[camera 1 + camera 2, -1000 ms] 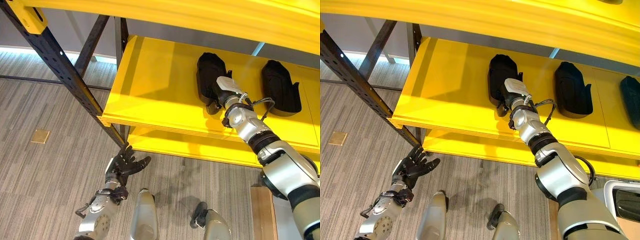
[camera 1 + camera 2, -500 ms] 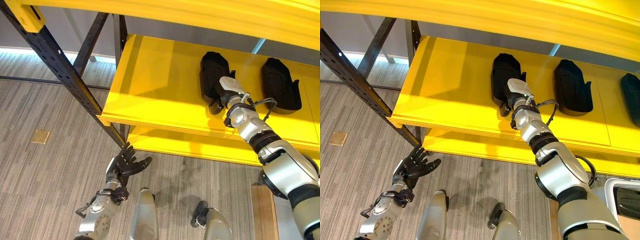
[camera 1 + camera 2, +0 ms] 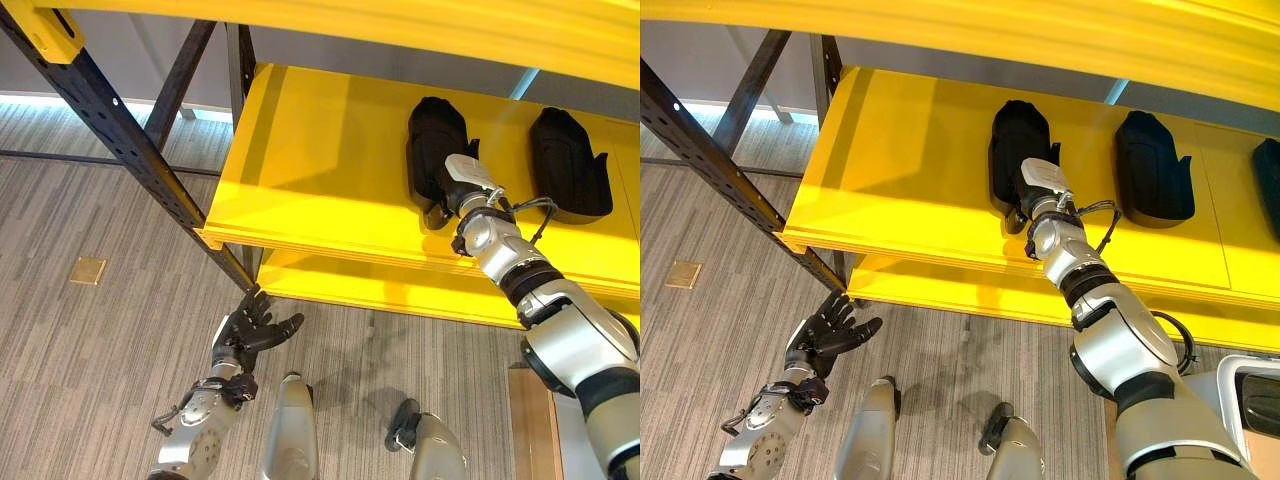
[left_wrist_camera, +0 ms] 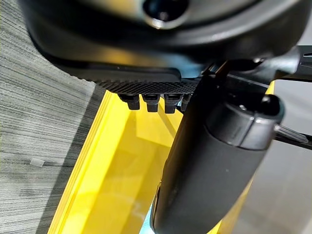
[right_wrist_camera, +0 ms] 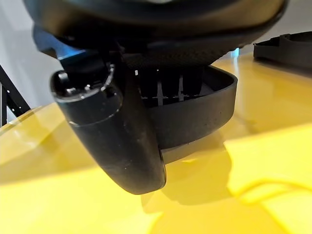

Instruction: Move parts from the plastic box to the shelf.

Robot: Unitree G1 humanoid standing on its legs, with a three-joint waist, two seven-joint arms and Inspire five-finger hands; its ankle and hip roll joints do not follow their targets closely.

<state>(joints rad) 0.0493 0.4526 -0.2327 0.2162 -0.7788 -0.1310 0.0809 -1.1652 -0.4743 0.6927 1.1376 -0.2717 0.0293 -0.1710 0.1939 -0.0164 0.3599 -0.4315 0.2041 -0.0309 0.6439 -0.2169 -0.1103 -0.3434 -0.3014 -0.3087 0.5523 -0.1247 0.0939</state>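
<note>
Right eye view shows the right robot hand (image 3: 1025,205) grasping the near end of a black part (image 3: 1018,150) lying lengthwise front-to-back on the yellow shelf (image 3: 900,180), while the left robot hand (image 3: 828,332) hangs released, far below.

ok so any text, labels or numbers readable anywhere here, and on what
None can be read.
black part under the right hand: plain dark surface, no label seen.
second black part beside it on the yellow shelf: no marking seen.
dark shelf upright: a row of holes, no numbers.
square floor plate: blank as far as it shows.
left hand, open above the floor: no print seen.
</note>
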